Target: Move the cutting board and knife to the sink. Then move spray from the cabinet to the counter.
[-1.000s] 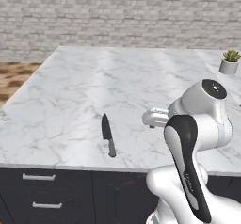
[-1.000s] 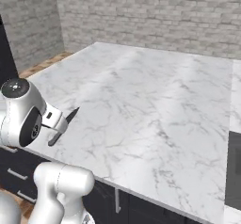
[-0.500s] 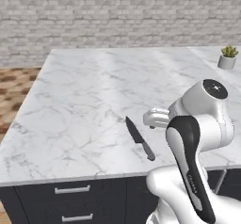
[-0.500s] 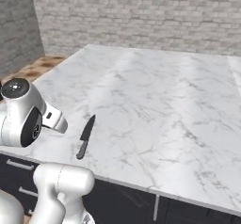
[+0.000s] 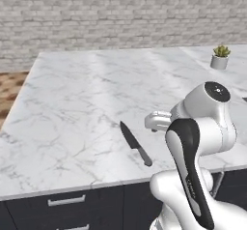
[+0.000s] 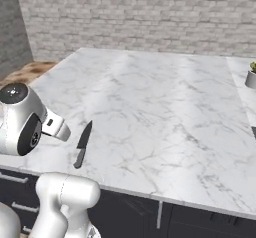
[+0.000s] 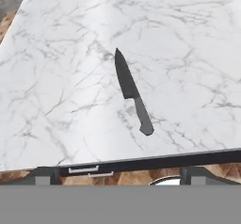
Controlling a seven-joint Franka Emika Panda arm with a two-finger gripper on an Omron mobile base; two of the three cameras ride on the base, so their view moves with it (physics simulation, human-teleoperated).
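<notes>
The knife (image 5: 135,143) lies flat on the white marble counter (image 5: 91,93), close to its front edge, dark blade pointing away from me. The right base view has the knife (image 6: 83,144) just right of my folded arm. From the hand camera the knife (image 7: 132,92) sits ahead of and below my gripper (image 7: 117,176), well apart from it. The two fingertips (image 7: 42,175) stand wide apart with nothing between them, so the gripper is open and empty. The cutting board and spray are out of view; only a dark sliver of the sink shows at the right edge of the base views.
A small potted plant (image 5: 220,57) stands at the counter's far right, also (image 6: 251,76). Dark drawers with silver handles (image 5: 67,201) run below the front edge. A brick wall (image 6: 150,17) backs the counter. Wooden floor (image 5: 12,86) lies to the left.
The whole picture has shifted as the base drove, so the knife now sits nearer the middle of both base views. The arm's pose and the open jaws are unchanged.
</notes>
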